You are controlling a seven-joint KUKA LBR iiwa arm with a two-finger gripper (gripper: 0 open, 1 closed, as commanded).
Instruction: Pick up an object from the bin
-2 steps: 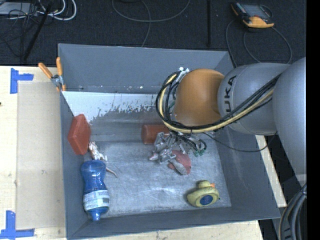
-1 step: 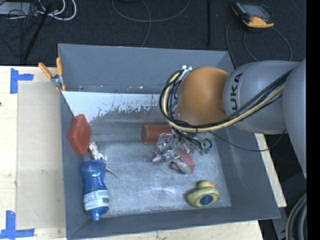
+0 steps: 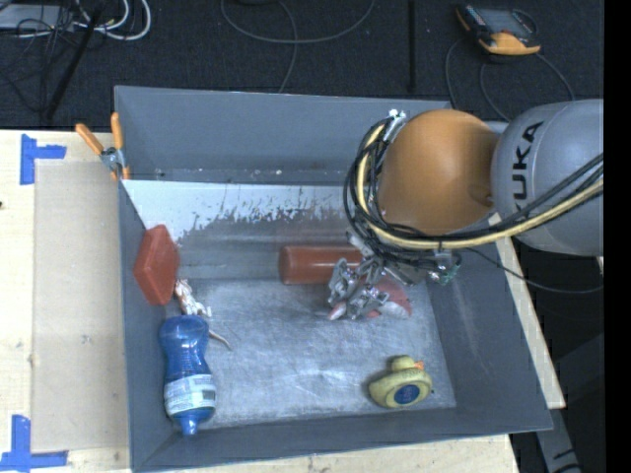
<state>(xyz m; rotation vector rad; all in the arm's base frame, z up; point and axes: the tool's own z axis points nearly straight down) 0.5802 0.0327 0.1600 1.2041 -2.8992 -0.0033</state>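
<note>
At the left wall of the grey bin (image 3: pixel 296 156) a flat red block (image 3: pixel 156 264) leans up on its side. Just below it lies a small pale thing (image 3: pixel 189 304); it is too little to tell what it is. Next to that lies a blue bottle (image 3: pixel 185 368) with a white label, its cap toward the near wall.

In the middle, close to the back wall, lies a long red-brown block (image 3: pixel 308 263). The gripper (image 3: pixel 357 299) is down low in the bin, right at that block's right end. I cannot tell if the gripper is open or closed, or if it has hold of anything. Just beside it on the right lies a small red and white thing (image 3: pixel 396 306), part of it hidden under the gripper.

Nearer the front, to the right, sits a round yellow thing (image 3: pixel 399 384) with a blue spot, well apart from the gripper.

Above the gripper is the arm's big orange cover (image 3: pixel 434 170) with cables looped round it. The grey arm (image 3: pixel 552 175) comes in from the right.
</note>
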